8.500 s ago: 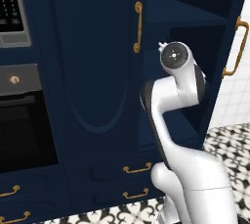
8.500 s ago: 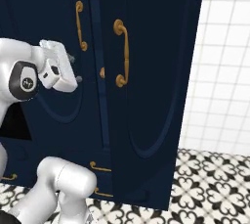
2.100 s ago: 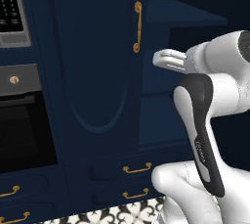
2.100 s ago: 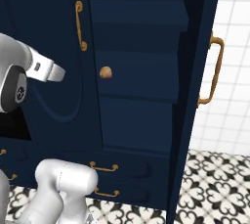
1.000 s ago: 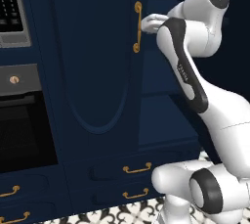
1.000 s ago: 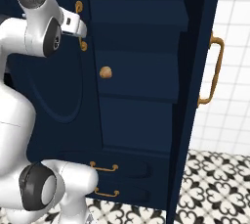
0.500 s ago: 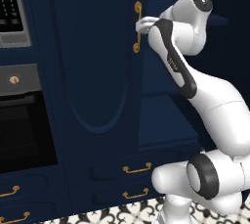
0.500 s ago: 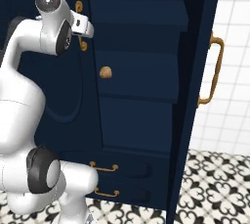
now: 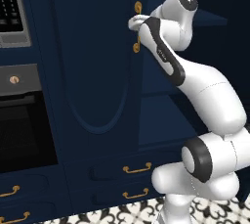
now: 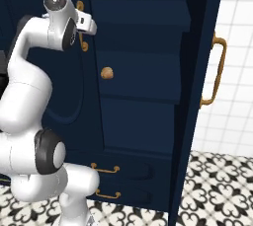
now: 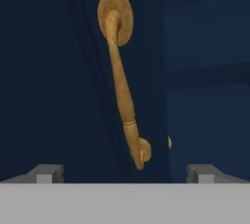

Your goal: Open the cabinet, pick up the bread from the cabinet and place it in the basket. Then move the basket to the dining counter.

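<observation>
The small round golden-brown bread roll (image 10: 106,73) sits on a navy shelf inside the tall navy-blue cabinet (image 10: 143,72), below the pincer (image 10: 89,24) and off to its side in the right base view, well apart from it. The cabinet's right arched-panel door (image 10: 197,92) stands swung open, its long brass handle (image 10: 216,69) showing edge-on; the left door (image 9: 93,61) is shut. The white two-finger pincer (image 9: 133,22) is raised in front of the left door's long vertical brass handle (image 11: 123,78). In the hand view its two grey tips stand wide apart, one on each side of that handle, gripping nothing.
</observation>
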Tool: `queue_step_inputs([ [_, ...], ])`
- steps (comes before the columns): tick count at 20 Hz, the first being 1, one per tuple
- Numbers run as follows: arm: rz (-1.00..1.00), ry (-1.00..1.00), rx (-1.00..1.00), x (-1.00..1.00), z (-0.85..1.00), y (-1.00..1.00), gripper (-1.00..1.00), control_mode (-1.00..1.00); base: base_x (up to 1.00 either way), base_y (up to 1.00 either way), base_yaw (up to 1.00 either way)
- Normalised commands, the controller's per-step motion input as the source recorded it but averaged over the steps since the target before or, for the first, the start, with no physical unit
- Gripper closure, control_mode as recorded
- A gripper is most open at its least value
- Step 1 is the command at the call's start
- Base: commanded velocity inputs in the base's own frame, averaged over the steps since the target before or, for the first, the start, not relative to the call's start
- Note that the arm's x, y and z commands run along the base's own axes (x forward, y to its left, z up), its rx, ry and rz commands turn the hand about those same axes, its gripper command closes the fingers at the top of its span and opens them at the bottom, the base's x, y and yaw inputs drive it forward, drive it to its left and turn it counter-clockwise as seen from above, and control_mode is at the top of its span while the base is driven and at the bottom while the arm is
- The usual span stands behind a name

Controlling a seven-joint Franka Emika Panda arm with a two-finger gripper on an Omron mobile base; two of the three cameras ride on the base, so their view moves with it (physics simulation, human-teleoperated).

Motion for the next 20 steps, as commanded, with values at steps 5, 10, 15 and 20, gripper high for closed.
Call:
queue_step_inputs([
  [5,0.0,0.0,0.0,0.57,-0.13,0.18,-1.0,-1.0,0.0,0.0,0.0],
  [10,0.0,0.0,-0.03,0.38,-0.09,0.0,-1.0,-1.0,0.0,0.0,0.0],
  [15,0.0,0.0,-0.01,0.04,-0.07,0.0,-1.0,-1.0,0.0,0.0,0.0],
  [20,0.0,0.0,0.0,0.18,-0.16,0.0,-1.0,-1.0,0.0,0.0,0.0],
])
